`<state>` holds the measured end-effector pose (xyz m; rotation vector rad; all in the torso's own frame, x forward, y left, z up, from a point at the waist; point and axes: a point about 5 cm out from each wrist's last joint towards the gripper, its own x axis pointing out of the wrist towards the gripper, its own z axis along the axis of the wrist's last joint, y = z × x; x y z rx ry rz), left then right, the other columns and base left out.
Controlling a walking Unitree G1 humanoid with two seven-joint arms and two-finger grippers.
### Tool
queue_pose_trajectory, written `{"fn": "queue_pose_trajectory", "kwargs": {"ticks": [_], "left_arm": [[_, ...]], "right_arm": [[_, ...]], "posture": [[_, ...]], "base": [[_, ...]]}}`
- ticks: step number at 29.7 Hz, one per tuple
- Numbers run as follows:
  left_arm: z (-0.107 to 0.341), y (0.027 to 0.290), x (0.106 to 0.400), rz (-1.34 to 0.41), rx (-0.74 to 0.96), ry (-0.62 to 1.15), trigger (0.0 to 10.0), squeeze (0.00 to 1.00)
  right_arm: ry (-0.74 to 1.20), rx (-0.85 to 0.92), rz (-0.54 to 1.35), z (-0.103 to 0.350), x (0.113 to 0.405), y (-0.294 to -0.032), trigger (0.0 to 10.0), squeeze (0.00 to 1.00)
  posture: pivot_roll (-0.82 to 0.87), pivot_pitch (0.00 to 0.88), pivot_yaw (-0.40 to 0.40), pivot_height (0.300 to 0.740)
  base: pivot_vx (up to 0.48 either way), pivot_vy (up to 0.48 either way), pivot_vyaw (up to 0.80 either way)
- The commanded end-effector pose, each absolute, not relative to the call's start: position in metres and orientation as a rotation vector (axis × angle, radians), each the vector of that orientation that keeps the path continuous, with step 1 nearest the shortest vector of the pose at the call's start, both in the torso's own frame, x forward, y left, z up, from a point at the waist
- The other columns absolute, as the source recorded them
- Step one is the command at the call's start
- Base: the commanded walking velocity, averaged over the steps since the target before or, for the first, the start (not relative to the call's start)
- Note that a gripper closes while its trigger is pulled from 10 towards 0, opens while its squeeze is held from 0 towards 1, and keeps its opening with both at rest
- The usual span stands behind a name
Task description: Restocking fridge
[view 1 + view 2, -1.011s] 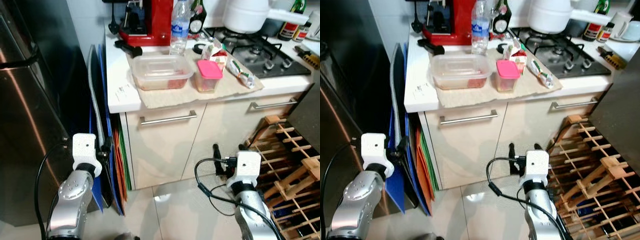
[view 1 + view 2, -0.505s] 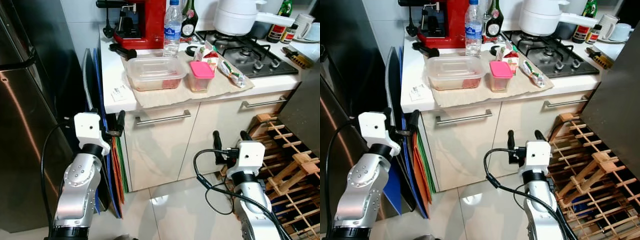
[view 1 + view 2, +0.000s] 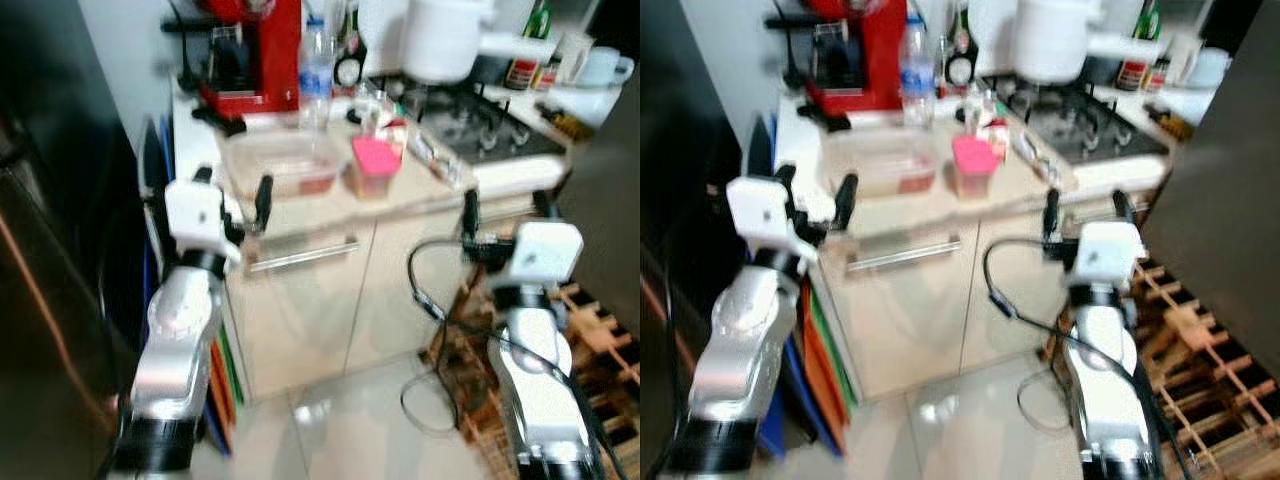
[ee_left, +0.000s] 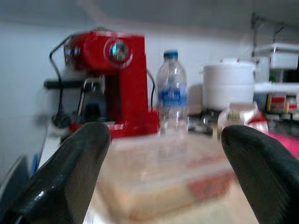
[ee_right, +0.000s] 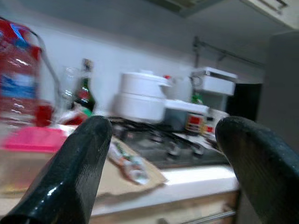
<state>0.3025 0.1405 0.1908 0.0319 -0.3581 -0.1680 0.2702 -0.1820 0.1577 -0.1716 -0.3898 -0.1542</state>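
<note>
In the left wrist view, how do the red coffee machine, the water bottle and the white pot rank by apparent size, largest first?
1. Red coffee machine
2. Water bottle
3. White pot, though it stands farther back, so its rank is unsure.

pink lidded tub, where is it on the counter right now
In the left eye view the pink lidded tub stands on the beige cloth near the counter's front edge, just right of the clear food container, left of the hob.

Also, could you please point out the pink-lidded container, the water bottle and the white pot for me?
pink-lidded container [image 3: 373,158], left eye view, on its pink lid.
water bottle [image 4: 172,95], left wrist view, on its blue label.
white pot [image 3: 441,42], left eye view, on its side wall.
</note>
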Motion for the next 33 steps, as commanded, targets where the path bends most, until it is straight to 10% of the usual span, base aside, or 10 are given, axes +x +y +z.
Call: {"fn": "queue_pose_trajectory", "kwargs": {"ticks": [1, 22, 33], "left_arm": [[0.197, 0.145, 0.305, -0.146, 0.048, -0.380, 10.0, 0.00], [0.287, 0.162, 0.331, -0.058, -0.047, -0.541, 10.0, 0.00], [0.246, 0.196, 0.365, -0.126, -0.214, 0.031, 10.0, 0.00]], "right_arm": [[-0.381, -0.162, -0.153, 0.157, 0.272, -0.179, 10.0, 0.00], [-0.477, -0.156, -0.112, 0.180, 0.268, -0.155, 10.0, 0.00], [-0.361, -0.034, -0.046, 0.165, 0.276, -0.155, 10.0, 0.00]], "posture": [[0.07, 0.000, -0.002, 0.740], [0.09, 0.000, 0.008, 0.740], [0.10, 0.005, 0.013, 0.740]], "base": [[0.461, 0.000, 0.00], [0.259, 0.000, 0.00], [0.000, 0.000, 0.00]]}}
